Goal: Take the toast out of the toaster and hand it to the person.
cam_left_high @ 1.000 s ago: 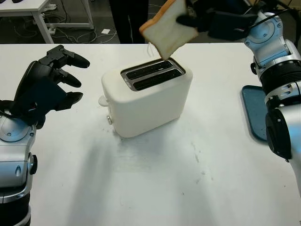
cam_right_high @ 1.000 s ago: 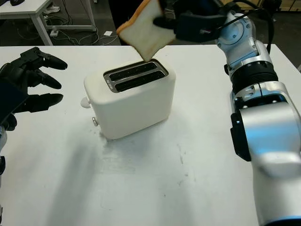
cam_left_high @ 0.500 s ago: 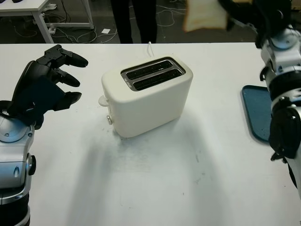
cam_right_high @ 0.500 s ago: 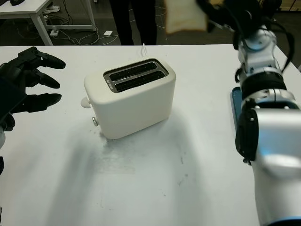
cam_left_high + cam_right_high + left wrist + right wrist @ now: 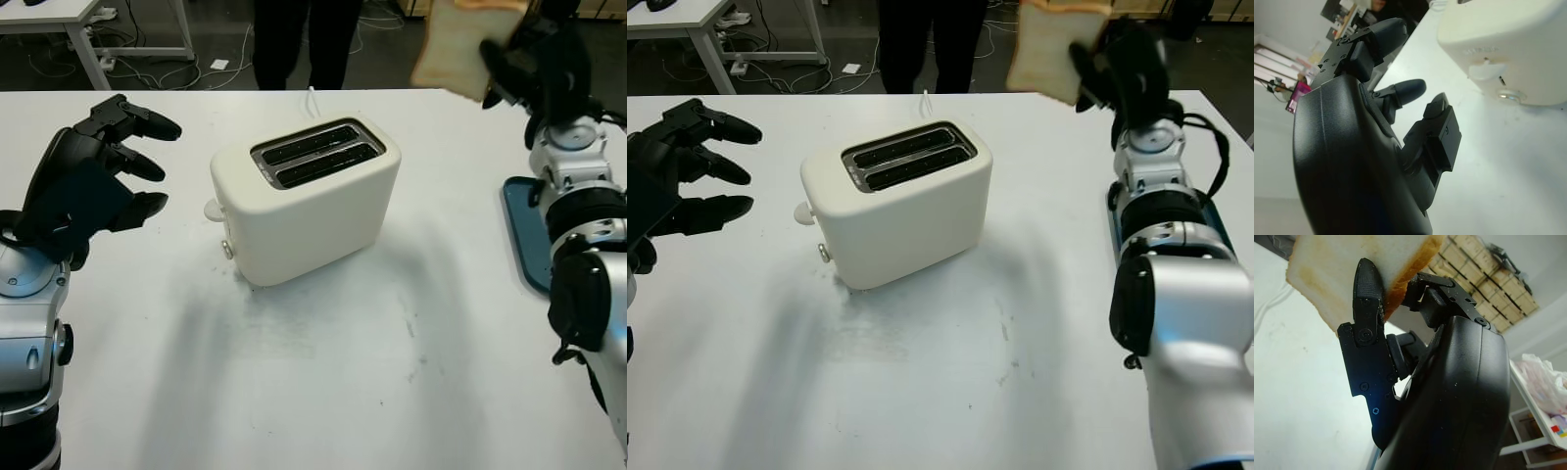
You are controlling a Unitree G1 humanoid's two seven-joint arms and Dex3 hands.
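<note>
— Where's the toast [image 5: 453, 46], and what has hold of it?

— High at the far right, above the table's [image 5: 323, 382] back edge and well clear of the toaster [image 5: 306, 199]; the right hand [image 5: 534, 61] grips it, one black finger [image 5: 1367, 290] pressed on the pale face of the slice, the others clamped behind its browned crust; the slice stands roughly upright, tilted a little.

— And the toaster itself?

— Cream, two-slot, sitting mid-table; both slots look dark inside; its lever and a small round knob face the robot's left side.

— The left hand [image 5: 90, 176]?

— Open, holding nothing; raised at the left of the table, well apart from the toaster, palm turned towards it.

— Anything else about?

— A blue tray [image 5: 527, 231] lies flat at the table's right edge, beside the right arm; a person's dark-trousered legs [image 5: 306, 41] stand just beyond the far side of the table, behind the toaster; a white desk [image 5: 73, 22] stands far left.
</note>
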